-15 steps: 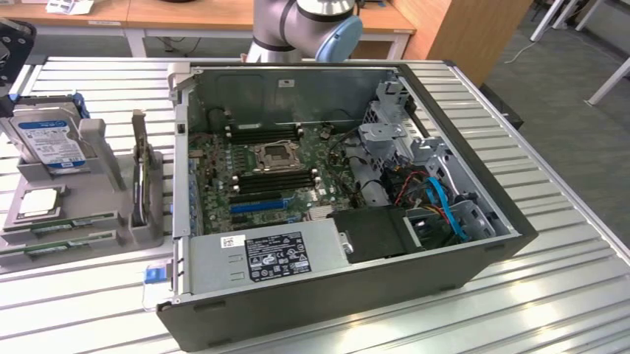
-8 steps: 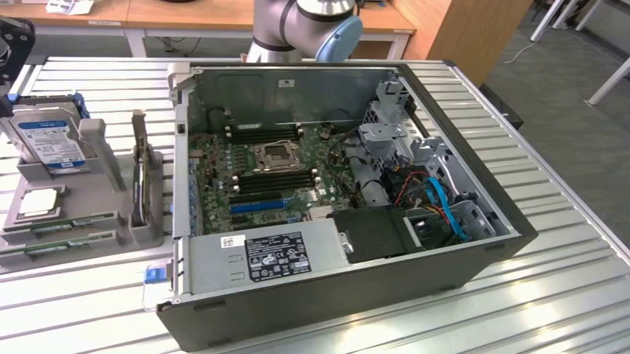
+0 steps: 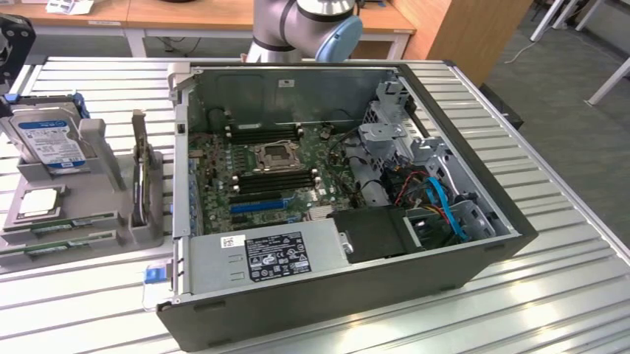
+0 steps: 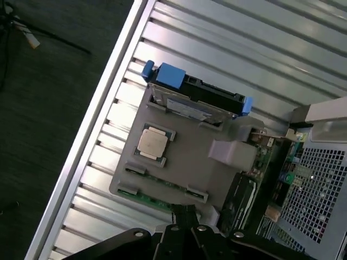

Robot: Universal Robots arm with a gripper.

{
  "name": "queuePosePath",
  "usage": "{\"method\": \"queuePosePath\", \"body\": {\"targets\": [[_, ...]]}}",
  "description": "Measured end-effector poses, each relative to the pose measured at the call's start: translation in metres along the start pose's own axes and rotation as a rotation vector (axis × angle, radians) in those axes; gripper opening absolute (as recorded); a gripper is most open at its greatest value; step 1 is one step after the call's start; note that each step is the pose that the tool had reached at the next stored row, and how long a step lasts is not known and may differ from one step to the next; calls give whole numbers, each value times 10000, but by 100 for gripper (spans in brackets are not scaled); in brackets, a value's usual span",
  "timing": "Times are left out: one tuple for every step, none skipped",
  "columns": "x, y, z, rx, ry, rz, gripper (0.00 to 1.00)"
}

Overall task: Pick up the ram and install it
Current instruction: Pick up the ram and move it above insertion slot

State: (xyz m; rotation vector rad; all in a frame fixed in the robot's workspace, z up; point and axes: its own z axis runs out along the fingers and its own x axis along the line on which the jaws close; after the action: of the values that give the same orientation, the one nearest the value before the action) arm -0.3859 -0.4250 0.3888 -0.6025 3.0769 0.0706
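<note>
Two ram sticks, long narrow green boards, lie in slots along one edge of a grey holder (image 4: 184, 151): one ram stick (image 4: 162, 180) and a second (image 4: 154, 201) beside it. In the exterior view the ram sticks (image 3: 61, 225) lie at the holder's near end, on that view's left. My gripper (image 4: 183, 211) hovers above that edge of the holder, black fingers pressed together, holding nothing. Its black body (image 3: 10, 48) shows at the exterior view's left edge, above the holder.
The holder also carries a blue-labelled hard drive (image 3: 47, 140) and a square silver processor (image 4: 152, 142). An open computer case (image 3: 473, 243) with its motherboard (image 3: 271, 173) lies on the slatted metal table (image 3: 551, 295). The table's edge (image 4: 92, 135) runs close beside the holder.
</note>
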Motion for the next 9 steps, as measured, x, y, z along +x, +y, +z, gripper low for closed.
{"method": "queuePosePath", "body": {"targets": [[0,0,0,-1,8,-157,10],[0,0,0,-4,14,-313,10],[0,0,0,-6,21,-470,10],[0,0,1,-7,28,-627,10],[0,0,1,-10,35,-784,10],[0,0,1,-12,41,-940,10],[0,0,1,-14,49,-1111,10],[0,0,2,-16,55,-1267,10],[0,0,2,-18,62,-1421,10]]}}
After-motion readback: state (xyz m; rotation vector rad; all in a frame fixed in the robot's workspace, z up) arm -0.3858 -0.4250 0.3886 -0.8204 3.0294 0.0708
